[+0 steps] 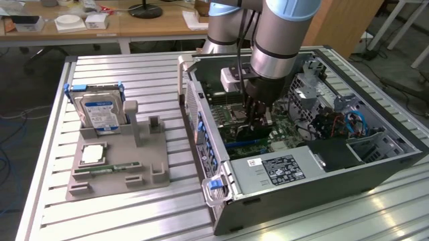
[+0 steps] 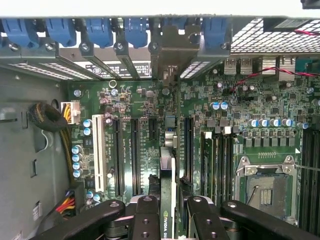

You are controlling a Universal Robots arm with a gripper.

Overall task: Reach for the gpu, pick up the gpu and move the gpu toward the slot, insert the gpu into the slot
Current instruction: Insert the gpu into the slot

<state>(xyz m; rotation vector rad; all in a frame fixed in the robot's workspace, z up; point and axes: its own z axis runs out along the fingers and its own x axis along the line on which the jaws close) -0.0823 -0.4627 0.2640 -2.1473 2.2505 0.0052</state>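
Black-fingered end effector (image 2: 167, 220) clamped on the thin dark edge-on gpu card (image 2: 166, 190), lowered inside the open computer case (image 1: 375, 165), above the green motherboard's long narrow slot (image 2: 168, 130)

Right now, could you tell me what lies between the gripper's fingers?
In the wrist view, the gpu stands edge-on between the gripper fingers, its silver bracket reaching toward the case's rear wall, above the green motherboard.
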